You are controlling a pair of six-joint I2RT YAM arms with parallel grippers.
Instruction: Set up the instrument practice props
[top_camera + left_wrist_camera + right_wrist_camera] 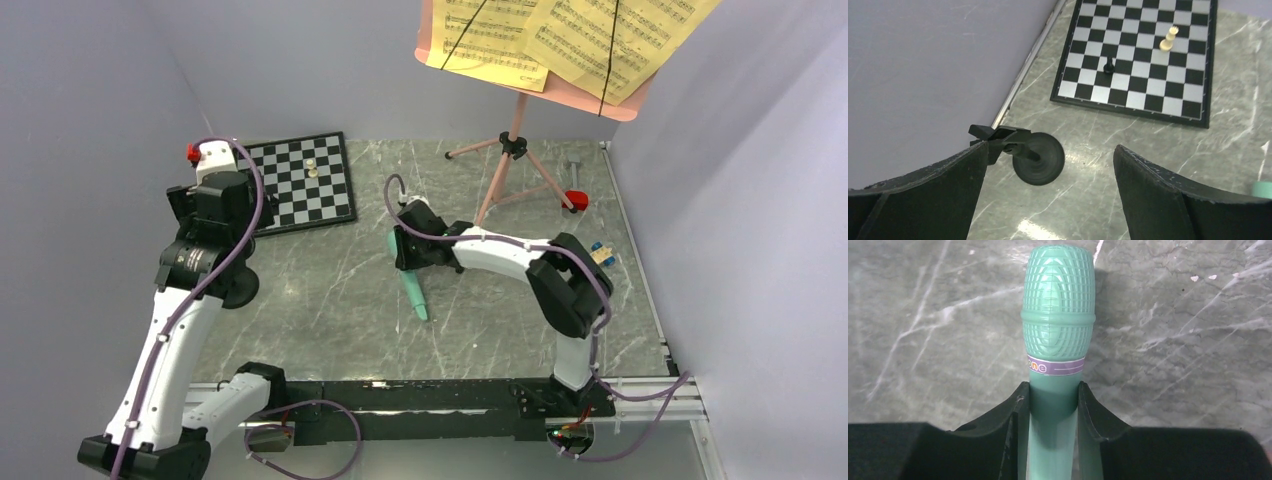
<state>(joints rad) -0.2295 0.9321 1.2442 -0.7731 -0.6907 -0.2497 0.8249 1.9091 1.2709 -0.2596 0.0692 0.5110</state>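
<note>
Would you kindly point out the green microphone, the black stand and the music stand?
green microphone (1058, 315), right wrist view, on its gridded head.
black stand (1040, 159), left wrist view, on its round base.
music stand (518, 112), top view, on its pink pole.

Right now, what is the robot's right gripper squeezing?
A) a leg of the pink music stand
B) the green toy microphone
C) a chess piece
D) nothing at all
B: the right wrist view shows the right gripper closed on the handle of the mint-green toy microphone, one finger on each side.

Mint-green microphone (1058, 315), pink stand (590, 100), yellow sheet music (590, 35), black-and-white chessboard (1143, 55)
</note>
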